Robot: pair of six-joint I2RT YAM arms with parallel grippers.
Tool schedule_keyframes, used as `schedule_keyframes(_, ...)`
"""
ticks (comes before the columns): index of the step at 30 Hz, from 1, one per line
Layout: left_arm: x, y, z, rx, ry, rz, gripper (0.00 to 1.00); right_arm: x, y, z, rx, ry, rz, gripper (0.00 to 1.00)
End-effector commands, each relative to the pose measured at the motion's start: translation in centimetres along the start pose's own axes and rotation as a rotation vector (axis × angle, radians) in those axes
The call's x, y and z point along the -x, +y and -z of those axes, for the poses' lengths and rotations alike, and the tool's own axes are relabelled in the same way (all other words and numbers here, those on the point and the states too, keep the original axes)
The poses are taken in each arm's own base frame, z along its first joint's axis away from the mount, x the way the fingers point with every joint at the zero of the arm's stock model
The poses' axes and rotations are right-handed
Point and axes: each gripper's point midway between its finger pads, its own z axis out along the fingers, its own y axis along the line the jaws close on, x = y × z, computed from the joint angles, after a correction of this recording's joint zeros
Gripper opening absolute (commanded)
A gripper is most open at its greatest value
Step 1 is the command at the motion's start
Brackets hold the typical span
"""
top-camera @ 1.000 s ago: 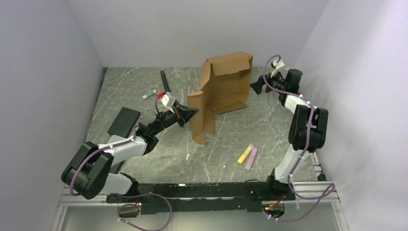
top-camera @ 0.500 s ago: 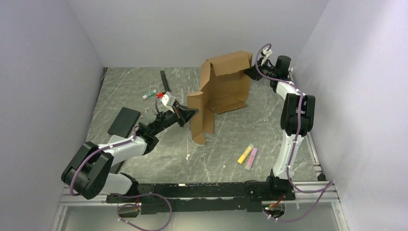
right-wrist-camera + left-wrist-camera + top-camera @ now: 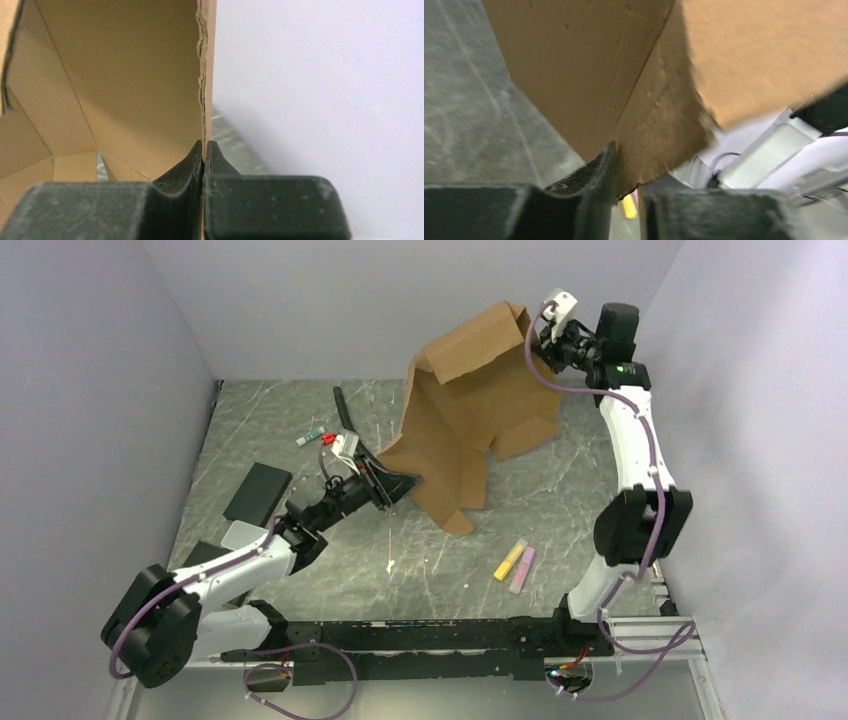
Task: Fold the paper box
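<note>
Yellow and pink, two highlighters lie side by side nearest the arm bases, the yellow highlighter (image 3: 511, 559) and the pink highlighter (image 3: 523, 570) touching, at about 5 o'clock on the grey marbled table (image 3: 560, 500). Out at 9 o'clock sits a flat black block (image 3: 258, 492). Just past it the left gripper (image 3: 400, 483) reaches in towards the middle; its jaws stand a narrow way apart, and the lower edge of the paper box (image 3: 470, 410) dips into that gap, up against one of the fingers (image 3: 594, 172). The box itself stands in the middle of the table as a tall, half-opened sheet of brown corrugated cardboard, its near corner down at the tabletop and its far end raised high. Farther back at 11 o'clock lie a green-capped marker (image 3: 311, 437) and a black pen (image 3: 343, 410), apart from each other. Farthest off, at 1 o'clock, the right gripper (image 3: 533, 348) is clamped tight on the box's top edge, the cardboard pinched thin between its two pads.
</note>
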Motion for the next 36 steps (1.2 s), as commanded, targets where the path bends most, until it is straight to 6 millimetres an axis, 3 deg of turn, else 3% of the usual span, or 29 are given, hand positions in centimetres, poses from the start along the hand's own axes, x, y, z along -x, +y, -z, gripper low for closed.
schedule_keyframes(1,-1.6,-2.6,1.2,0.001,0.103,0.150,0.34,5.9,2.1,4.4,-0.088,0.167,0.435,0.00)
schedule_keyframes(3,-3.3,-2.5,2.7,0.035,0.184,0.172,0.45,5.6,2.4,4.6,-0.137,0.261,0.585,0.00)
schedule_keyframes(5,-5.2,-1.1,5.3,0.146,0.258,0.183,0.60,5.5,3.3,4.1,-0.137,0.306,0.660,0.00)
schedule_keyframes(8,-5.6,0.8,9.5,0.320,0.280,0.139,0.70,5.7,3.7,3.6,-0.156,0.360,0.721,0.00)
schedule_keyframes(12,-2.5,1.1,14.3,0.455,0.172,0.052,0.85,4.8,6.2,2.1,-0.070,0.373,0.769,0.00)
schedule_keyframes(15,0.1,1.1,15.6,0.497,0.095,-0.051,0.93,2.2,8.6,0.3,-0.003,0.416,0.787,0.00)
schedule_keyframes(18,1.4,1.3,14.4,0.502,0.107,-0.155,0.95,0.0,10.9,-1.0,0.032,0.420,0.742,0.00)
schedule_keyframes(23,2.7,2.8,9.2,0.476,0.107,-0.304,0.96,-1.5,14.7,-1.9,0.088,0.391,0.687,0.00)
schedule_keyframes(29,3.4,6.1,3.6,0.389,0.069,-0.543,0.95,-2.5,16.7,-1.9,0.115,0.381,0.665,0.00)
schedule_keyframes(33,2.1,7.0,1.4,0.236,0.033,-0.652,0.92,-2.8,17.6,-1.8,0.133,0.376,0.619,0.00)
schedule_keyframes(36,0.1,8.1,0.3,0.184,0.062,-0.661,0.91,-3.3,18.5,-1.3,0.132,0.357,0.597,0.00)
